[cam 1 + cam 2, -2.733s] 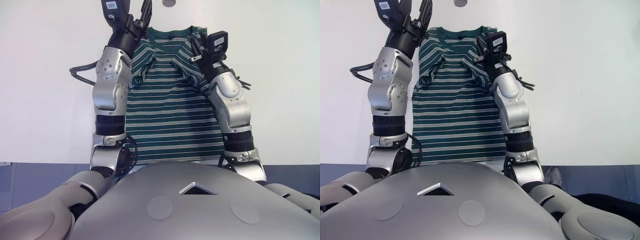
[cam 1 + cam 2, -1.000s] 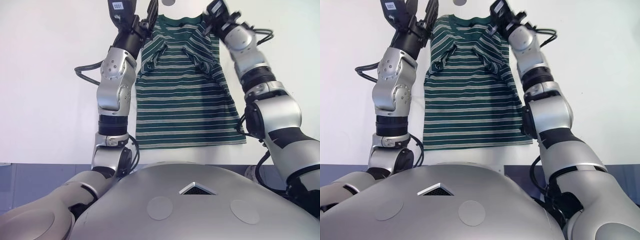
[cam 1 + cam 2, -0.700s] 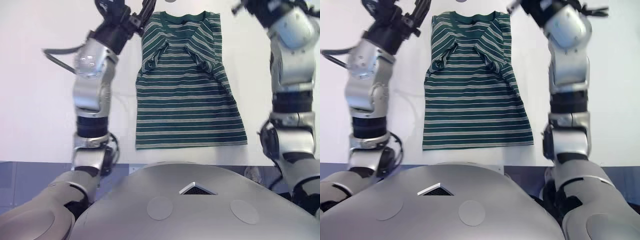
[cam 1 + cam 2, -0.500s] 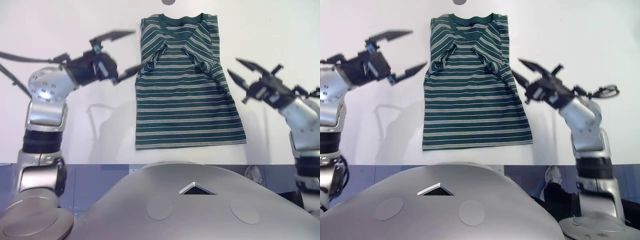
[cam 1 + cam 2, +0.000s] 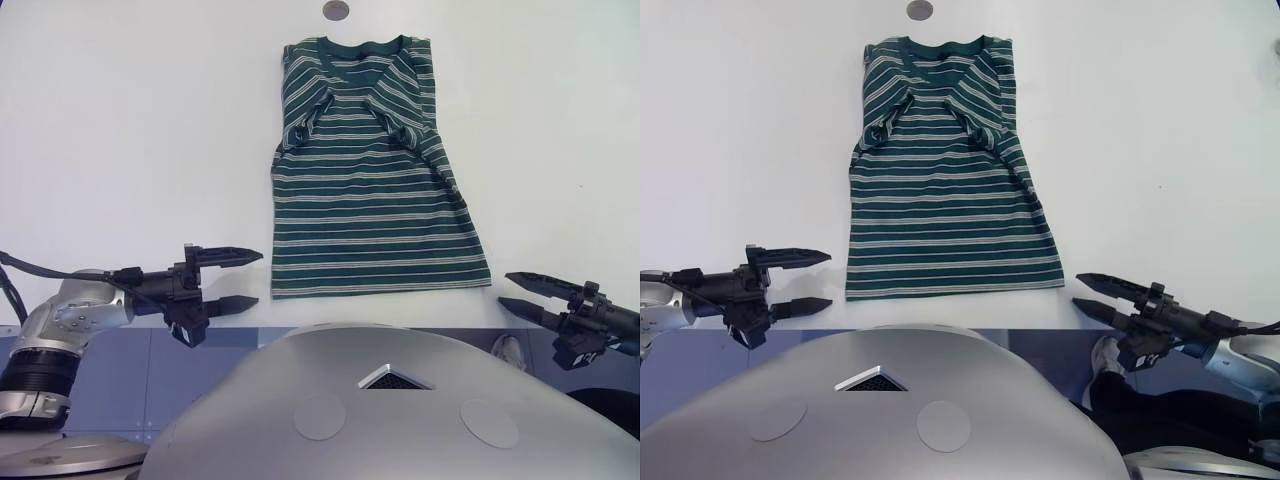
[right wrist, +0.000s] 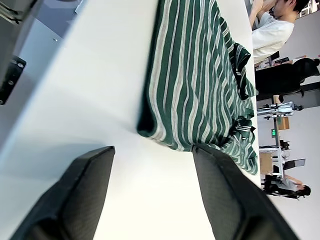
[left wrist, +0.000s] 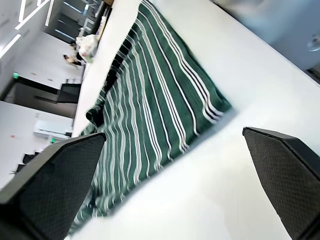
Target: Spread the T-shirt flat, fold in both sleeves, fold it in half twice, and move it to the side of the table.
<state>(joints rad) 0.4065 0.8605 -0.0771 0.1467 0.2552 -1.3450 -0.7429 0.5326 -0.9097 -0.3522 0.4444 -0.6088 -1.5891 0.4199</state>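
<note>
T-shirt (image 5: pixel 370 180) flat on table (image 5: pixel 120 150), sleeves folded in. Left gripper (image 5: pixel 243 279), right gripper (image 5: pixel 510 290) at near edge, jaws apart, empty.

Broad bare table (image 5: pixel 130 150) flanks the T-shirt (image 5: pixel 370 190) on both sides, with a small grey disc (image 5: pixel 336 10) just beyond its collar.

my left gripper (image 5: pixel 258 277) hangs low on my left side, forearm stretched level, fingers spread wide and pointing inward toward my right. my right gripper (image 5: pixel 504 288) sits low on my right side, fingers parted, pointing inward toward my left. both are empty.
</note>
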